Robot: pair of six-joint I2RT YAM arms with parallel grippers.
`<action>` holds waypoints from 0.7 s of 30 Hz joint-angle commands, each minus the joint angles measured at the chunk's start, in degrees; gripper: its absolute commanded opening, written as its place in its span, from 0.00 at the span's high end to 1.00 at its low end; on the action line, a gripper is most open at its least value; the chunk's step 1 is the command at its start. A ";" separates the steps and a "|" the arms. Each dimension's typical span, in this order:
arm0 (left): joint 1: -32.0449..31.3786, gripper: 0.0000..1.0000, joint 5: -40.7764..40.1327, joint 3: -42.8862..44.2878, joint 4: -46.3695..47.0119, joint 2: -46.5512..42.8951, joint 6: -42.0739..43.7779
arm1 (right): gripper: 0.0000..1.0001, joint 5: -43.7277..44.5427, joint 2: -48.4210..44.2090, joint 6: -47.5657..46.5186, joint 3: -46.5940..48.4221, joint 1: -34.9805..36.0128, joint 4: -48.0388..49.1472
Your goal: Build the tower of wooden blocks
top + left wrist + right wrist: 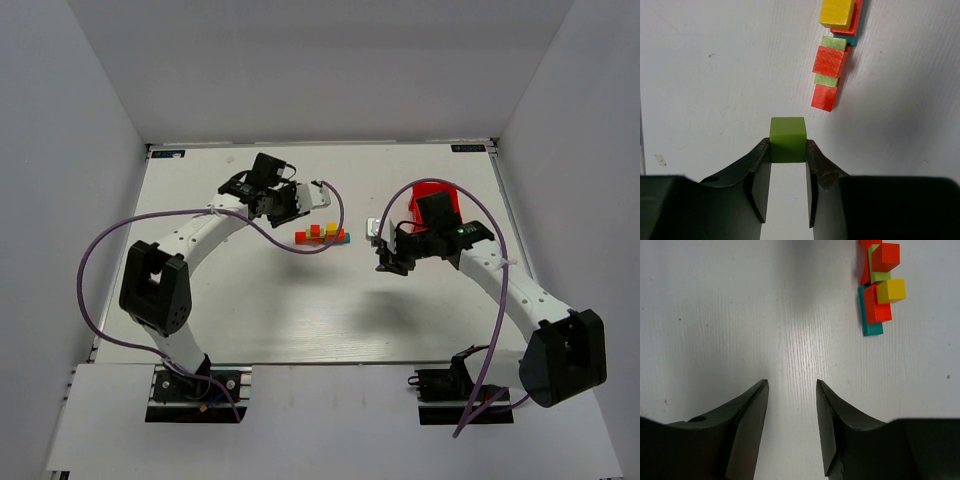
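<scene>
Between the right gripper's (791, 383) parted jaws and straight ahead of them the table (715, 315) is bare; the tower (878, 290) stands ahead, off to their right. A green cube (788, 135) fills the left gripper's (787, 143) jaws, with bare table beyond it.

In the left wrist view the top edge cuts the tower (832, 55) across its yellow cube (837, 12), and the left gripper (788, 146) covers the lower sides of the green cube (788, 131) it grips. The right wrist view clips the tower's far end too. From above, the right arm (438, 228) hides part of the red tray (427, 189), and a small pale object (372, 228) beside it is too small to identify
</scene>
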 commanded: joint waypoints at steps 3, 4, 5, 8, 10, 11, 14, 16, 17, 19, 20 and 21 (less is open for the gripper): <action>1.12 1.00 6.49 3.85 -5.02 3.55 4.93 | 0.52 -0.83 -1.48 0.10 -1.19 0.02 2.46; 1.12 1.00 6.50 5.60 -5.90 4.52 4.94 | 0.52 -0.74 -1.65 0.10 -1.28 0.02 2.47; 1.64 1.00 7.29 6.66 -6.77 5.48 5.73 | 0.52 -0.65 -1.56 0.10 -1.28 0.11 2.64; 1.65 1.00 8.88 11.23 -10.99 9.53 7.13 | 0.52 -0.74 -1.91 0.01 -1.81 -0.15 2.91; 2.17 1.00 10.01 14.12 -13.45 11.98 7.66 | 0.52 -0.82 -2.44 0.01 -2.33 -0.15 3.34; 2.17 1.00 10.54 14.84 -14.16 12.52 8.28 | 0.52 -1.00 -2.62 -0.08 -2.86 -0.06 3.52; 2.17 1.00 11.34 16.51 -15.83 13.75 9.33 | 0.52 -1.88 -3.49 -0.08 -3.48 -0.06 3.87; 2.17 1.00 11.95 17.30 -16.62 14.28 9.34 | 0.52 -2.23 -4.02 -0.25 -3.92 0.11 4.40; 2.17 1.00 11.95 17.30 -17.15 14.28 9.86 | 0.52 -2.49 -4.20 -0.34 -4.18 -0.15 4.23; 2.70 1.00 12.56 17.83 -17.85 14.28 10.47 | 0.52 -2.50 -4.64 -0.34 -4.53 -0.06 4.66; 2.70 1.00 12.57 17.83 -17.86 14.28 10.48 | 0.52 -2.67 -4.64 -0.34 -4.79 -0.06 4.58; 2.70 1.00 12.57 17.83 -17.86 14.28 10.48 | 0.52 -2.85 -5.07 -0.34 -4.80 0.02 4.84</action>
